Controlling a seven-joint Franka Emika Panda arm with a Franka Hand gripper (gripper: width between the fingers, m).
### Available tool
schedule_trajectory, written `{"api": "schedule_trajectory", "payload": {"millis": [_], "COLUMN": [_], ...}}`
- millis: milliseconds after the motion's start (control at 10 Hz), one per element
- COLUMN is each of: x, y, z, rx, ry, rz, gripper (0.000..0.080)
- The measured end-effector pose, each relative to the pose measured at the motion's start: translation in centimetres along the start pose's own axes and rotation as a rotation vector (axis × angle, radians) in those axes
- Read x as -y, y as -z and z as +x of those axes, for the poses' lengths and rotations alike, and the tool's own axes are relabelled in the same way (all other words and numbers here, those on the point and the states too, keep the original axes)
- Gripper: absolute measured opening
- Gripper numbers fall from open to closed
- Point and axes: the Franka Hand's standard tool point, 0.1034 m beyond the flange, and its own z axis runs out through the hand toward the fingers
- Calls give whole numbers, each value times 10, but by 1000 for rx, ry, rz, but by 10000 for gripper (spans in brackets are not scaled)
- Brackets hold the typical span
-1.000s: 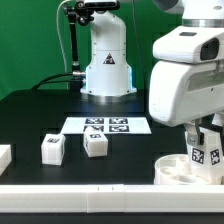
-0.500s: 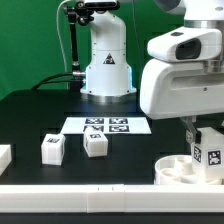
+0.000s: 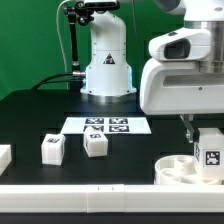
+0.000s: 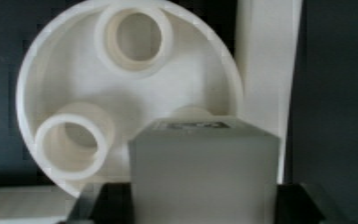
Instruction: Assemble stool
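The round white seat disc lies on the black table at the exterior view's lower right, against the white bar. My gripper is shut on a white leg block with a tag on its face and holds it upright over the disc's right part. In the wrist view the leg block fills the space between the two dark fingers, and the seat disc with its round sockets lies beyond it. Two more leg blocks stand on the table at left of centre.
The marker board lies flat in front of the robot base. A plain white bar runs along the near table edge. Another white piece sits at the left edge.
The arm has turned in place with the leg block, which still sits over the seat disc's right side.
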Motion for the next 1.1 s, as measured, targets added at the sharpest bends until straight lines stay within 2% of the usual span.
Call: {"api": "schedule_trajectory", "payload": {"millis": [400,600,1100], "x": [3,6,10], "y": [0,-1,-1], "z": [-1,-2,-3], "rx": [36,58,79], "ry": [-436,-659,-929], "rz": [73,93,95], "gripper": [337,337,337]}}
